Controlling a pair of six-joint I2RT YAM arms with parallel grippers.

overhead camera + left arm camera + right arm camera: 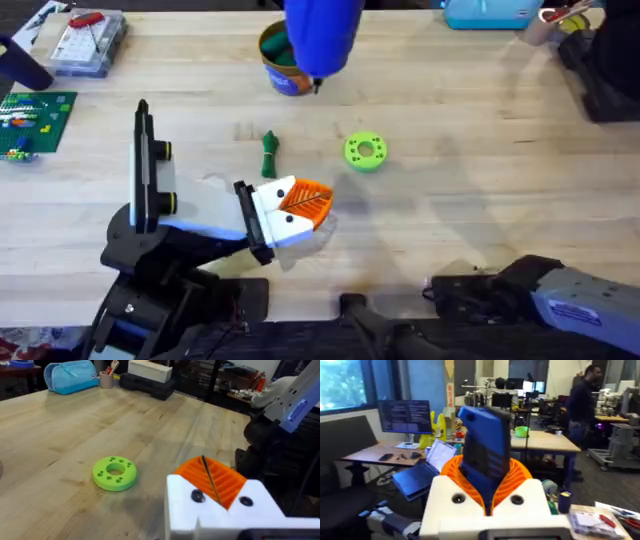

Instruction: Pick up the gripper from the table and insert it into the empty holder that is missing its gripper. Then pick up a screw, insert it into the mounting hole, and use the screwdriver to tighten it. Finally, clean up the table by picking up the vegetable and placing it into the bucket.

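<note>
So the right tool [487,492] has its orange pads clamped on the screwdriver [322,35], and that arm is lifted high under the overhead camera, so the blue body hangs big and blurry right above the bucket [285,62] at the far side of the desk [480,130]. The thin bit pokes down near the bucket's rim. In the right wrist view the screwdriver stands up between the pads, and it looks top-heavy to me. If the grip is low on the body it could tilt or slide when the arm swings.

The left tool [305,203] sits low over the desk with its pads pressed together. In its wrist view I see a thin dark sliver along the orange pads [220,480], but I can't tell if it's a screw or just the seam.

The vegetable [269,153] lies flat on the desk between the bucket and the left tool, beyond the base of the tool's fingers. The green disc [364,151] with holes sits near it.

Stuff that could go wrong, imo:
- the screwdriver coming down clips the bucket and knocks it over
- the left tool moves forward and shoves the vegetable away
- the arms cross paths over the middle and bump
</note>
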